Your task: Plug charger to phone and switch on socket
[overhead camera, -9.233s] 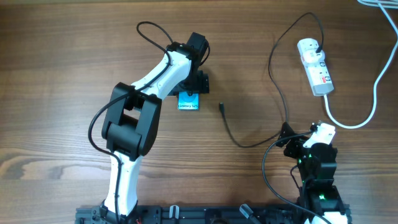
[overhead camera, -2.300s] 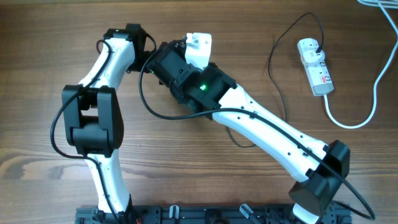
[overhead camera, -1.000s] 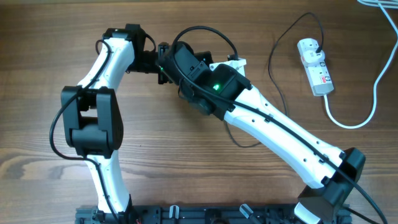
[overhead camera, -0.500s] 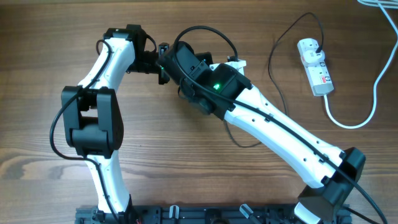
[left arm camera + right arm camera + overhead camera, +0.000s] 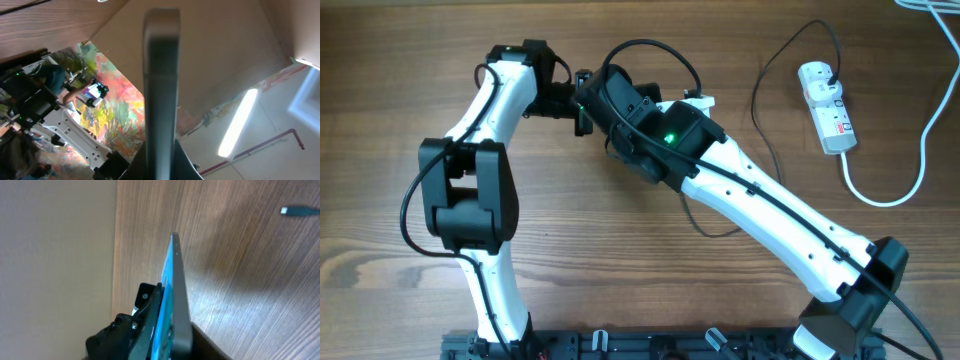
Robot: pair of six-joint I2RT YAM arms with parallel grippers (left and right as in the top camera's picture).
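- Gripping is confirmed at the left gripper (image 5: pixel 563 100): its jaws are closed on the flat rectangular cyan-screened phone (image 5: pixel 161 85), seen edge-on in both wrist views.
- The right gripper (image 5: pixel 592 95) is found beside the same phone; parted or clamped cannot be told.
- Step judged in hand: steadying the phone for plugging; the port end should be left unobstructed.
- The small black connector tip (image 5: pixel 298 211) is noted loose on the brown wooden table (image 5: pixel 400 300), apart from the phone; it should be pinched just behind the tip and squared to the port.
- The long thin black charger cable (image 5: pixel 757 110) is traced to the white elongated plastic power strip (image 5: pixel 826 105), far right; its switch is best left last.
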